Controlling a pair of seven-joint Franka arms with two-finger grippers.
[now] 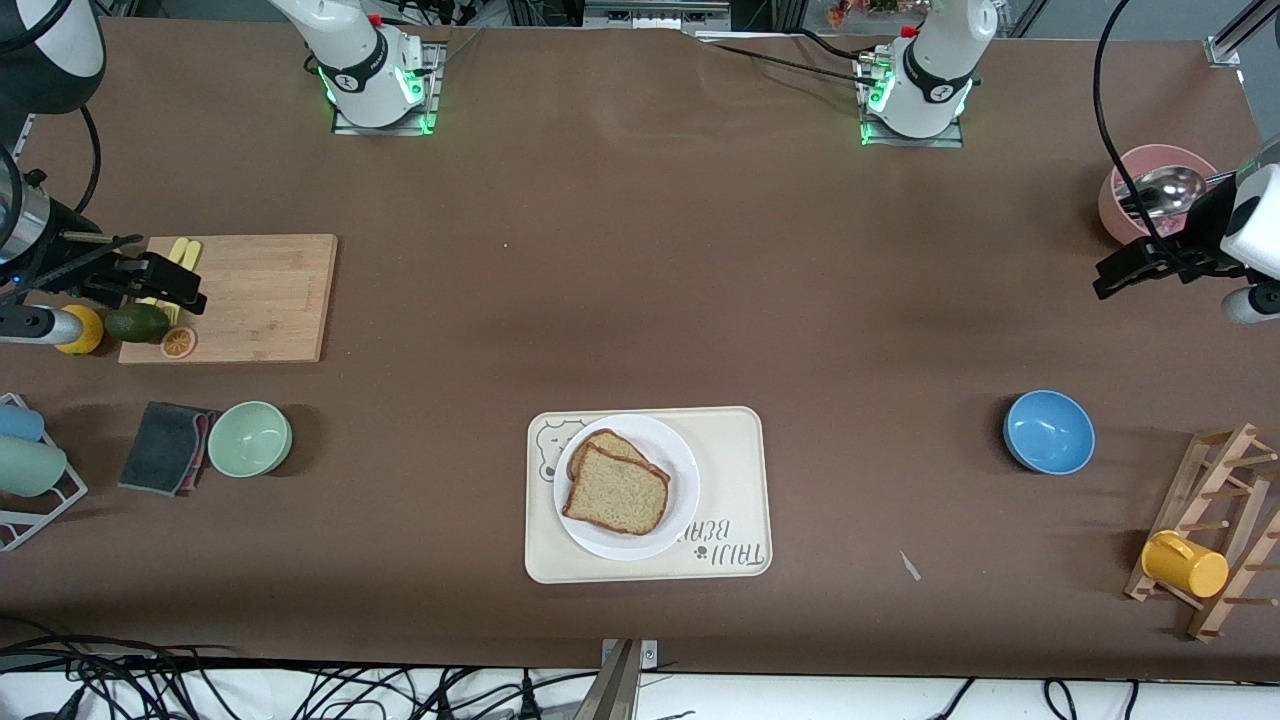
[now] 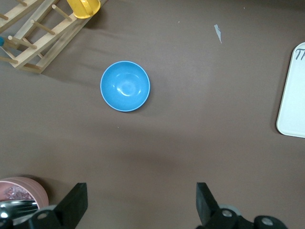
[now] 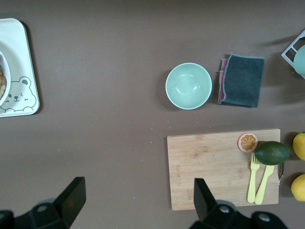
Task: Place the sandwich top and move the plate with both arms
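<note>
The sandwich top (image 1: 617, 490) lies already on the plate (image 1: 680, 470), low in the frame's centre. You will find the plate stiff and slippery, so take it at opposite rims. The left pincer (image 2: 140, 205) and right pincer (image 3: 138, 202) both hang wide over the tabletop (image 1: 640, 280) ends.

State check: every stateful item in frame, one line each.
Brown wholegrain bread slice: resting on a lower slice, on the plate.
Round white plate: on the cream bear tray.
Blue bowl: upright, empty.
Pale green bowl: upright, empty.
Left tool: open, over bare table.
Right tool: open, beside wooden cutting board.
</note>
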